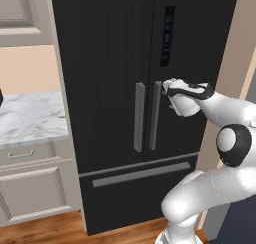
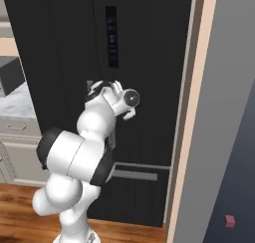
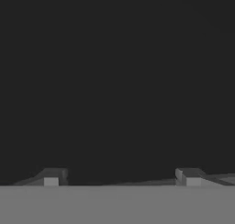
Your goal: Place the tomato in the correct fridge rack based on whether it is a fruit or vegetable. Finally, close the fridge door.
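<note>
Facing the black fridge door (image 1: pixel 195 48), gripper (image 3: pixel 121 176) spread wide with nothing between its fingertips (image 3: pixel 51 177), hand close to the right door handle (image 1: pixel 156 115), doors shut

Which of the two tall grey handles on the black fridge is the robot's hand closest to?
The right-hand handle. The tool sits right at its top end, while the left handle stands farther off, across the door seam.

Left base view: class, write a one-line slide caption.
White arm reaches its open gripper to the closed black fridge's right door handle.
</note>
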Controlling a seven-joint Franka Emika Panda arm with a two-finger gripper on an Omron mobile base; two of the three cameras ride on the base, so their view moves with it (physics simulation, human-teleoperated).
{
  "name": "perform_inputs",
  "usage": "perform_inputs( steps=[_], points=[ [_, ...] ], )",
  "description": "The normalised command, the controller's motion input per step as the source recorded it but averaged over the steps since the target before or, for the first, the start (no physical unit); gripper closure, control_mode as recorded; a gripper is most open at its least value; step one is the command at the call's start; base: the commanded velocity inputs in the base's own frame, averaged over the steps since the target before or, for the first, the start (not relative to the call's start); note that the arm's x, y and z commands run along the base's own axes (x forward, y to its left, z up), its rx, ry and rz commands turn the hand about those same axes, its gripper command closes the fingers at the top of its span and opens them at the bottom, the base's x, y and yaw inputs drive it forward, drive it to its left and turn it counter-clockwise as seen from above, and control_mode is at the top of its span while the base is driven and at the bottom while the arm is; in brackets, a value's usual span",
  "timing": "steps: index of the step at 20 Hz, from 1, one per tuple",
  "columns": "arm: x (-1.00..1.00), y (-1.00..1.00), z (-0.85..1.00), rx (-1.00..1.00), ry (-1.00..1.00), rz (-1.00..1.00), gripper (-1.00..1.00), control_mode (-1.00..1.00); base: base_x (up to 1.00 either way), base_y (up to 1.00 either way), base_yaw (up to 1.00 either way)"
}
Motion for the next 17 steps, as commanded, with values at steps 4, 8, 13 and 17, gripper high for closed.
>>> perform_inputs(
  steps=[4,8,13,17],
  points=[
    [0.76,-0.14,0.00,0.00,0.04,-0.19,-1.00,-1.00,0.00,0.00,0.00],
    [0.84,-0.33,-0.18,0.04,0.00,-0.11,-1.00,-1.00,0.00,0.00,0.00],
    [0.87,-0.47,-0.27,0.11,0.00,-0.07,-1.00,-1.00,0.00,0.00,0.00],
    [0.27,-0.35,-0.25,0.04,0.00,-0.10,-1.00,-1.00,0.00,0.00,0.00]
  ],
)
